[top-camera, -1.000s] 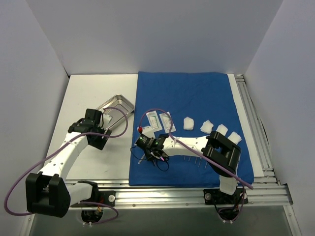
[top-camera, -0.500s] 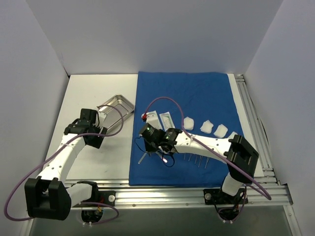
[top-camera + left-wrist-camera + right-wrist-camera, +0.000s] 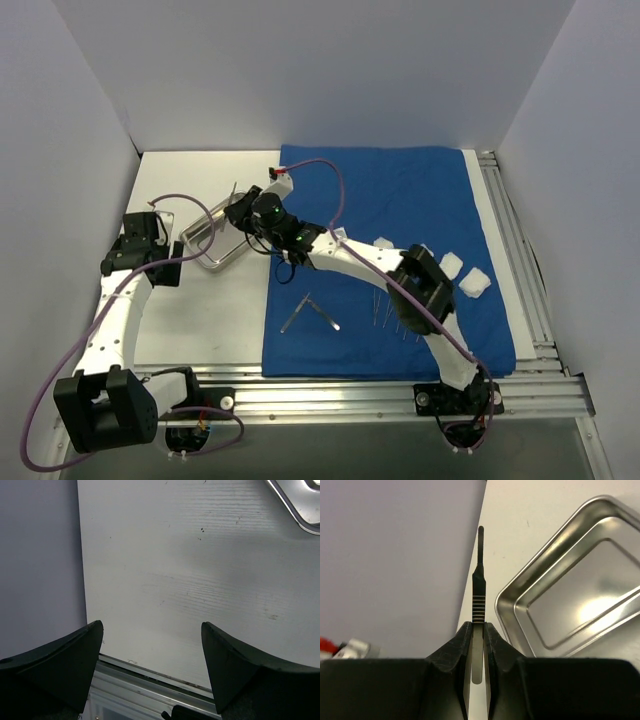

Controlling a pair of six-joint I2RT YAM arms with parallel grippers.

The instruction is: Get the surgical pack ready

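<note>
Now the right arm reaches across the royal-blue drape [image 3: 400,195] toward the left half of the tabletop [image 3: 200,320]. The right gripper [image 3: 478,628] is nearly closed, pinching a thin metal instrument [image 3: 478,590] between its two fingers. The flat handle has a ribbed band just ahead of the fingertips and narrows to a slim dark tip that points away from the wrist. In the right wrist view that tip runs just beside the near corner of the steel tray [image 3: 580,595], not over its bed. The tray's shiny floor shows bare there. From above, the tray [image 3: 213,261] lies on the white tabletop just left of the drape's edge, with the right gripper [image 3: 243,208] at its far end.

The left gripper [image 3: 151,630] is spread wide and holds nothing, with only bare tabletop between its dark fingers [image 3: 70,655]. A corner of the tray [image 3: 300,510] shows at the upper right of that view. From above, the left gripper [image 3: 148,228] sits left of the tray and apart from it.

On the drape, white gauze wads [image 3: 475,283] lie in a row along the right side. Loose instruments [image 3: 310,312] rest near the front left edge, and more thin ones [image 3: 385,312] lie close beside the right arm. The sachets cannot be made out beneath that arm.
</note>
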